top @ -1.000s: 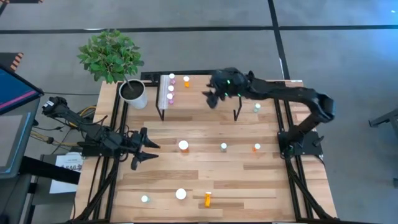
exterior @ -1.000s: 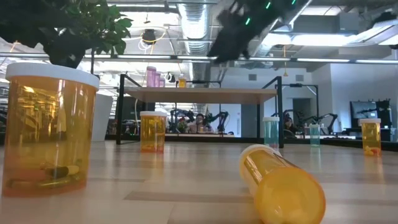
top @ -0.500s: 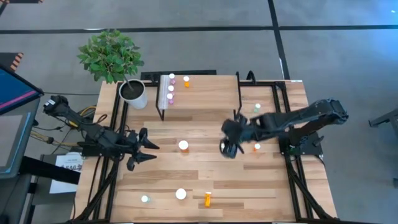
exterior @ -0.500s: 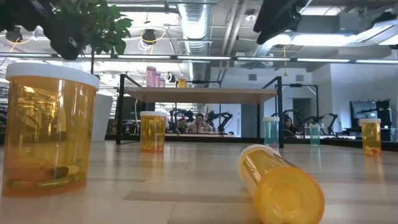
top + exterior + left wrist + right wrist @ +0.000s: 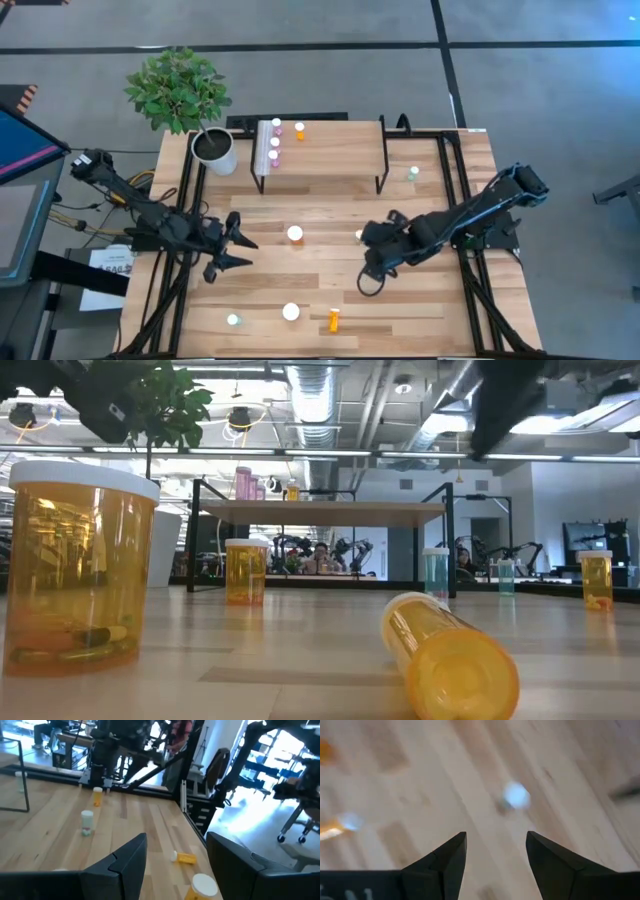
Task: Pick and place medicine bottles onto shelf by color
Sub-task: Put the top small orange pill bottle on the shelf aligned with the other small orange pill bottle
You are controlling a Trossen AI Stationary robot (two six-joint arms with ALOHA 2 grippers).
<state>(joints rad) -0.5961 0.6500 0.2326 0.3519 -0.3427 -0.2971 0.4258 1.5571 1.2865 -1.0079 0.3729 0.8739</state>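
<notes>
near front edge orange bottle (image 5: 334, 320) lies flat, long axis front-to-back; both jaws apart, empty.

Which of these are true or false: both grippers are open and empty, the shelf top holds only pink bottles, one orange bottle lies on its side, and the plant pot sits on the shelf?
1. The left gripper and right gripper are both open and empty. True.
2. The small wood-topped shelf holds only pink bottles. False: an orange bottle stands beside the pink bottles.
3. One orange bottle lies on its side near the table's front edge. True.
4. The white plant pot sits on the shelf. False: it stands on the table beside it.
</notes>
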